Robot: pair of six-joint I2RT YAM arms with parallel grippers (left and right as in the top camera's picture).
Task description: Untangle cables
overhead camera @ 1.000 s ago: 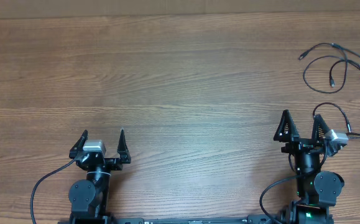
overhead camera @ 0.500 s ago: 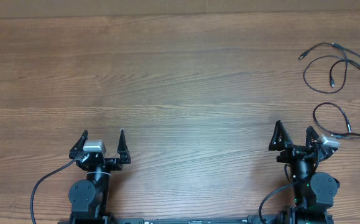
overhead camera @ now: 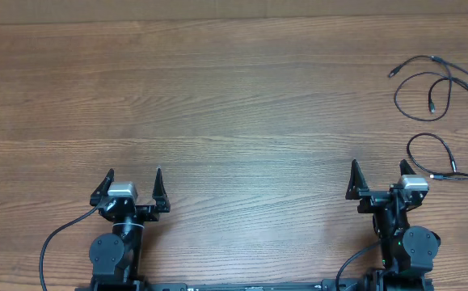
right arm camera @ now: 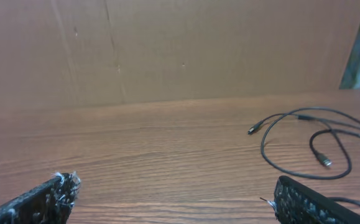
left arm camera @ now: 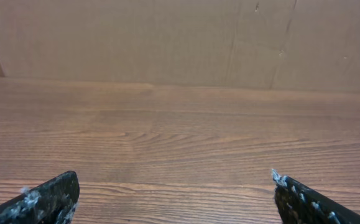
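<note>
The cables [overhead camera: 432, 58] are thin black cords lying in loose loops at the table's far right, with small plug ends pointing left. A lower loop [overhead camera: 427, 135] lies just ahead and to the right of my right gripper [overhead camera: 379, 168]. That gripper is open and holds nothing. In the right wrist view the cables [right arm camera: 263, 149] curl ahead of the right finger, apart from my right gripper [right arm camera: 175, 186]. My left gripper [overhead camera: 134, 174] stands open near the front edge at the left, far from the cables. Only bare wood shows between the jaws of my left gripper [left arm camera: 174, 186].
The wooden table [overhead camera: 217, 97] stretches wide ahead of both arms. A brown cardboard wall [left arm camera: 167, 37] closes off its far edge. The cables run off the table's right edge in the overhead view.
My right gripper has drawn back toward the near edge and shifted a little left, uncovering the lower cable loop. The left arm and the cables have not moved.
</note>
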